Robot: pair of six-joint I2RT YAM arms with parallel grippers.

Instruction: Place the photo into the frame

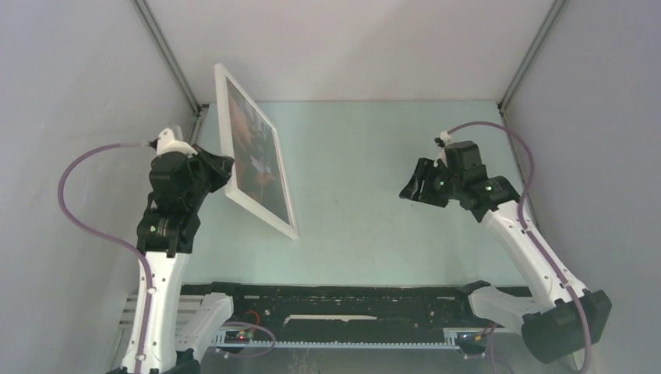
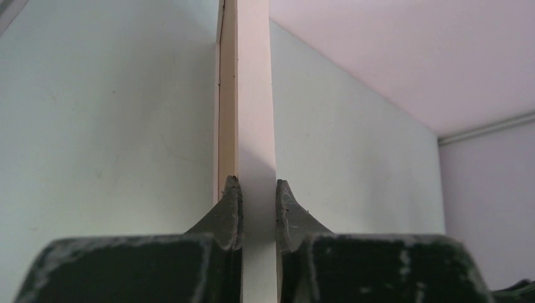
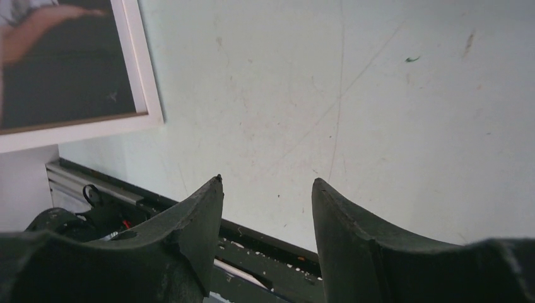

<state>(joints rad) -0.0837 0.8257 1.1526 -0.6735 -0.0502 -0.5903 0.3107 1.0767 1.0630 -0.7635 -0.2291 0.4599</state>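
— Gripping the frame (image 1: 290, 209) by its left edge, the left gripper (image 1: 224, 173) holds it up on edge at the upper left of the overhead view. Where is the photo?

— The photo (image 1: 254, 149) shows behind the pane, inside the pale border, with its face turned toward the right arm. It looks seated in place, though the back is hidden in every view.

— And the right gripper?

— The right gripper (image 1: 415, 187) hangs right of centre over the pale table (image 1: 366, 148), its jaws apart and holding nothing, well apart from the frame.

— What does the next move turn on?

— The frame's long side runs from the upper left corner down toward the centre, tilted. Whether its lower corner rests on the table cannot be told. The frame lies to the left of the right gripper, so the left arm, clamped on it, is far nearer. Laying it flat would likely fall to that arm.
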